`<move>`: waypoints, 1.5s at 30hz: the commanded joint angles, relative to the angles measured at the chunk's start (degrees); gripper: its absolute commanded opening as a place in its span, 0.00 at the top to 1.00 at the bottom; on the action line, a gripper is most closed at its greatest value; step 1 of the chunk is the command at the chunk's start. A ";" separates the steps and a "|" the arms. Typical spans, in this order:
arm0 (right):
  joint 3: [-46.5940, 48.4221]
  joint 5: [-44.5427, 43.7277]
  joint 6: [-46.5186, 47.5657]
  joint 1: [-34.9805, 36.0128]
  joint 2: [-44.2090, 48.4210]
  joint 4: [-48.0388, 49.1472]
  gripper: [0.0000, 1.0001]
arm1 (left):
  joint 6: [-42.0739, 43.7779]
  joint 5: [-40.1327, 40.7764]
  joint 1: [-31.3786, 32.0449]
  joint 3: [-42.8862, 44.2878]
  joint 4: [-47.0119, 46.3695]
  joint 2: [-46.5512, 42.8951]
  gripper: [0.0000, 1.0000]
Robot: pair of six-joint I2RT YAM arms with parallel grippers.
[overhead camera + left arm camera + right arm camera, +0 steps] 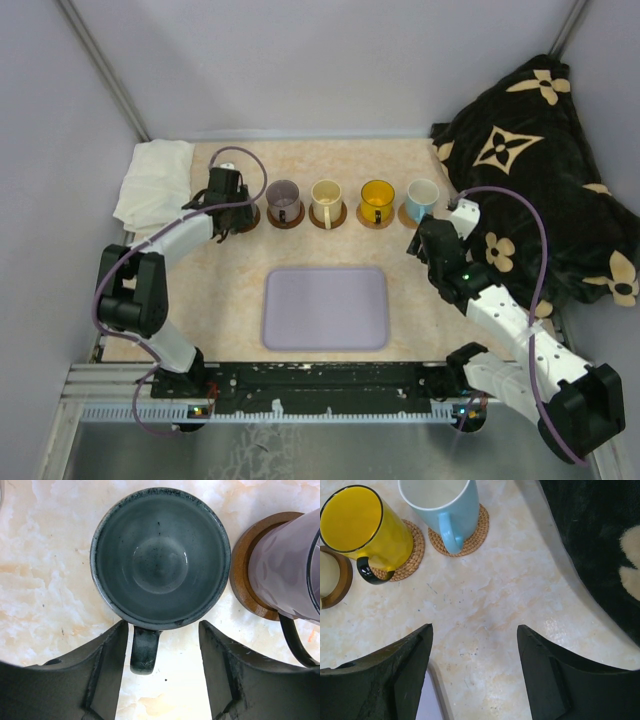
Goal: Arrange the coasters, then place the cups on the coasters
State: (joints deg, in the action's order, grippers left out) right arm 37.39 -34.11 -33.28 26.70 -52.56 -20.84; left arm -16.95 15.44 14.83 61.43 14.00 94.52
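Note:
A grey-green cup (160,555) stands upright on a brown coaster. Its handle (145,650) lies between the fingers of my left gripper (162,625), which is open, and the handle is close to the left finger. Beside it a purple-grey cup (285,570) sits on a dark wooden coaster (242,575). Along the back row, the purple (283,198), cream (326,200), yellow (377,198) and blue (422,198) cups each stand on a coaster. My right gripper (475,630) hangs open over bare table, below the blue cup (445,505).
A lavender tray (325,308) lies at the centre front. A white cloth (155,180) is at the back left. A black blanket with flower prints (540,150) fills the right side, close to my right arm.

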 commanded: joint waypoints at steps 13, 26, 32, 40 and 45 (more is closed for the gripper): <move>1.35 0.34 0.58 -0.59 0.82 0.34 0.31 | -1.51 0.64 -0.43 -1.13 -0.20 -6.17 0.16; 8.72 -3.89 10.05 -4.57 -0.98 1.43 0.05 | 0.59 4.15 -0.55 -1.22 2.09 -19.61 0.01; 11.49 5.77 10.82 -17.88 -1.29 2.01 0.01 | -0.99 8.52 -4.20 -3.16 4.24 -25.18 0.01; 13.32 11.59 6.56 -30.82 4.12 -2.07 0.01 | -1.28 -4.08 -18.81 -1.70 10.15 -26.64 0.01; 13.03 11.87 6.60 -30.84 8.26 -4.76 0.01 | -1.15 -6.68 -19.71 -1.50 11.81 -28.51 0.01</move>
State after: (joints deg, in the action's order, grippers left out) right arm 47.37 -23.83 -26.24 -3.86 -47.42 -23.70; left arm -18.17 13.63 -4.86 58.81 23.70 68.31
